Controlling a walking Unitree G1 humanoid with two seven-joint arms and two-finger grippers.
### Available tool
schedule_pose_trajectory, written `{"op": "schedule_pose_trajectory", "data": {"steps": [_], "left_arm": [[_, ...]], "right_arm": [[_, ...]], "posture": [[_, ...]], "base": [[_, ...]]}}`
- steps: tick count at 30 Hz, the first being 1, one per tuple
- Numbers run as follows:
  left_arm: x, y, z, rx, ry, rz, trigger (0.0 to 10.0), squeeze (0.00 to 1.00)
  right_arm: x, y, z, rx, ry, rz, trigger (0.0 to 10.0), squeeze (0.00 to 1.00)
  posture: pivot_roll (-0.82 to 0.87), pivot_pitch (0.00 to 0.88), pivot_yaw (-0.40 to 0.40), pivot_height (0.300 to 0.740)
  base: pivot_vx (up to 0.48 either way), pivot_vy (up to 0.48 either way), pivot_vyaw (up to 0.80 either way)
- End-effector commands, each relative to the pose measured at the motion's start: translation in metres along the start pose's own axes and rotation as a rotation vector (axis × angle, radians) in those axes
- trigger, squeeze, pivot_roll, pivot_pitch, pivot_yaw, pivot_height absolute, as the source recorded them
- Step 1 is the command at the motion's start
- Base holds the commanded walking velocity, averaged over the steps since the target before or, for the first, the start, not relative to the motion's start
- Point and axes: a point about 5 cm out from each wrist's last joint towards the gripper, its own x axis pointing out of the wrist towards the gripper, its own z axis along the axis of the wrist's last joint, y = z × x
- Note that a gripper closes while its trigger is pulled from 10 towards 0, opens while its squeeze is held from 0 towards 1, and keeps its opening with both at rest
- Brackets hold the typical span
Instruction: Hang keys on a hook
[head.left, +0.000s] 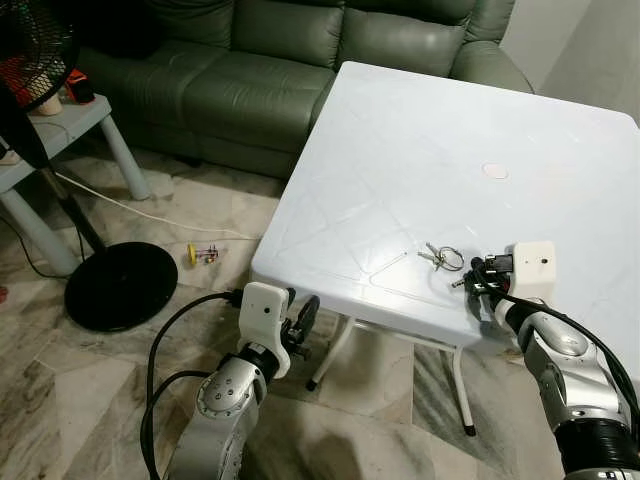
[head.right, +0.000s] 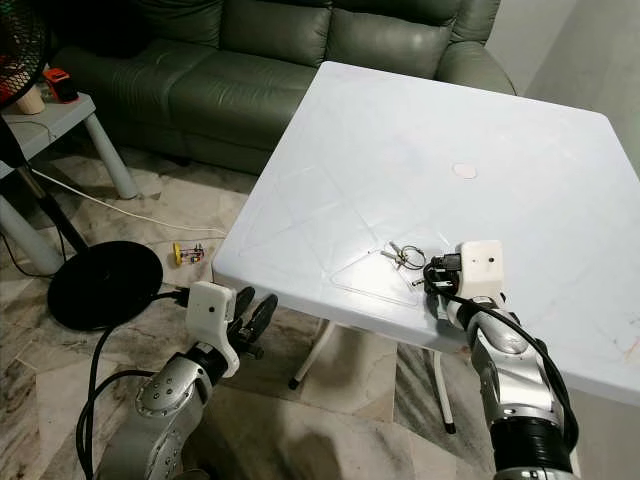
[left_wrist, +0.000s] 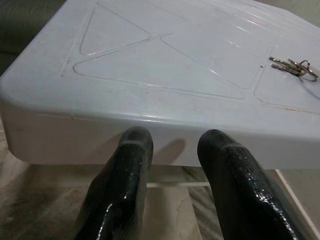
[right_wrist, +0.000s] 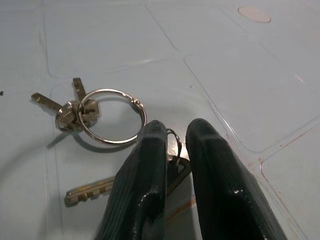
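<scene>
Over key (right_wrist: 125, 184), blade flat, right gripper (right_wrist: 175, 131).

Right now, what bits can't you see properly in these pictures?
- The single key on the table: in the right wrist view, the right gripper covers its head, so whether the fingers pinch it is unclear.
- The key ring: too small in the eye views to count its keys.
- The small yellow thing on the floor: too tiny to name.
- The fan: cut off by the left eye view's edge.
</scene>
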Motion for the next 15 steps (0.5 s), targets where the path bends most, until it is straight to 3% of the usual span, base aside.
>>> {"op": "schedule_pose_trajectory", "data": {"steps": [1, 6, 7, 8, 9, 13, 14, 15], "left_arm": [[0.0016, -0.0048, 0.0008, 0.003, -0.004, -0.015, 10.0, 0.00], [0.0015, -0.0052, 0.0004, 0.001, -0.004, -0.017, 10.0, 0.00], [0.0014, -0.0054, 0.0002, 0.000, -0.004, -0.018, 10.0, 0.00], [0.0013, -0.0055, 0.0002, 0.000, -0.003, -0.019, 10.0, 0.00], [0.0013, -0.0056, 0.0002, -0.001, -0.003, -0.019, 10.0, 0.00], [0.0013, -0.0059, 0.0005, -0.003, -0.003, -0.019, 10.0, 0.00], [0.0013, -0.0058, 0.0006, -0.005, -0.003, -0.019, 10.0, 0.00], [0.0012, -0.0056, 0.0006, -0.005, -0.003, -0.018, 10.0, 0.00]], "right_arm": [[0.0005, -0.0038, 0.0005, -0.012, 0.013, -0.009, 10.0, 0.00], [0.0009, -0.0040, 0.0003, -0.013, 0.013, -0.008, 10.0, 0.00], [0.0013, -0.0055, 0.0008, 0.029, 0.001, -0.014, 10.0, 0.84], [0.0015, -0.0066, 0.0012, 0.060, -0.008, -0.018, 10.0, 0.84], [0.0021, -0.0082, 0.0011, 0.050, -0.002, -0.032, 10.0, 1.00], [0.0022, -0.0070, -0.0009, 0.016, 0.029, -0.012, 10.0, 1.00], [0.0019, -0.0064, -0.0011, 0.017, 0.033, 0.001, 10.0, 0.71], [0.0018, -0.0065, -0.0009, 0.011, 0.034, 0.000, 10.0, 0.00]], "posture": [[0.09, 0.131, -0.077, 0.740], [0.09, 0.126, -0.077, 0.740], [0.09, 0.126, -0.077, 0.740], [0.09, 0.126, -0.077, 0.740], [0.09, 0.125, -0.078, 0.740], [0.09, 0.128, -0.078, 0.740], [0.09, 0.131, -0.077, 0.740], [0.09, 0.131, -0.077, 0.740]], "base": [[0.000, 0.000, 0.00], [0.000, 0.000, 0.00], [0.000, 0.000, 0.00], [0.000, 0.000, 0.00], [0.000, 0.000, 0.00], [0.000, 0.000, 0.00], [0.000, 0.000, 0.00], [0.000, 0.000, 0.00]]}}
